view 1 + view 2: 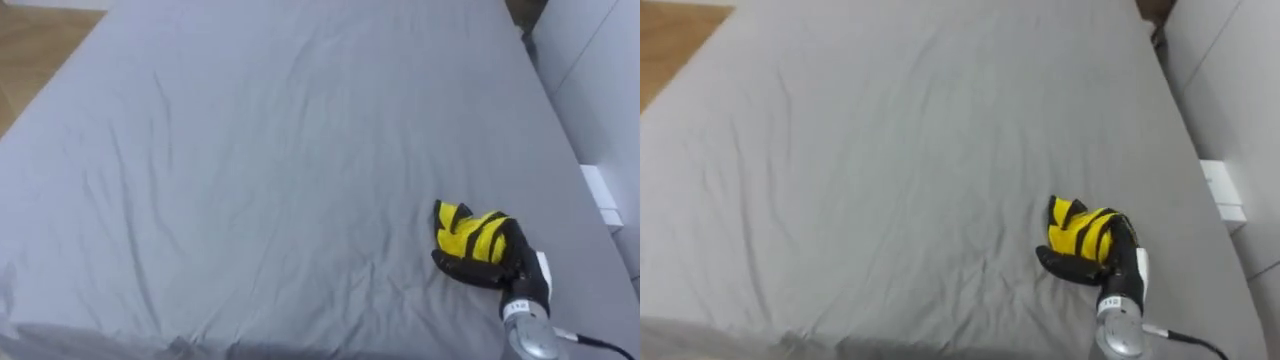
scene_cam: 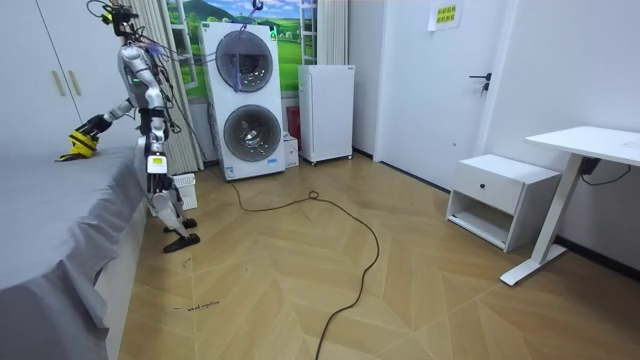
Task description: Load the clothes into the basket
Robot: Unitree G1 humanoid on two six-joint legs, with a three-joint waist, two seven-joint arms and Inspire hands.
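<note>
The right hand (image 1: 507, 263), reaching in from the lower right, has its dark fingers curled round the small yellow garment (image 1: 468, 234), which bunches just ahead and left of its palm at the near right part of the grey bed (image 1: 250, 150).

A home: bed (image 2: 50, 230), stacked washing machines (image 2: 248, 100), fridge (image 2: 325, 110).

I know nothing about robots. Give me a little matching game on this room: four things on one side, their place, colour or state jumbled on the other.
Things:
1. yellow cloth
2. bed sheet
3. washing machines
4. desk

Descriptions:
A. grey and wrinkled
B. stacked one on the other
C. white, at the room view's right
D. gripped in the robot's right hand

Pairs: 1-D, 2-A, 3-B, 4-C.
</note>
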